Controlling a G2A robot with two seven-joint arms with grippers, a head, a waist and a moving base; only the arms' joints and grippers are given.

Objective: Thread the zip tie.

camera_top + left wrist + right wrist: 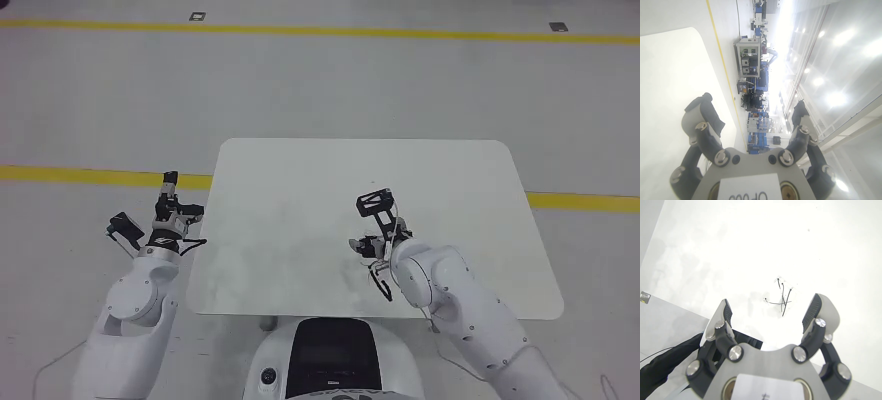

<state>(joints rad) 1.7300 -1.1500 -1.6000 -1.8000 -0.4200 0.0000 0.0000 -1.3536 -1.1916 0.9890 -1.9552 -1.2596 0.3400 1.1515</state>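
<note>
Gaping wide, empty right end effector [772,308] over loose zip ties [782,292]

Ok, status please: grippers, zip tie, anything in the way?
Left gripper jaws open, empty, beside table edge. Right gripper jaws open, empty, above table. Zip ties crossed on table ahead of right gripper, untouched. Nothing between them.

The table [330,190] in front of me is a white slab with rounded corners, and its top is faintly smudged in places. On it lies a small loose heap of thin black zip ties [783,295], about four, crossing one another near their tails.
</note>
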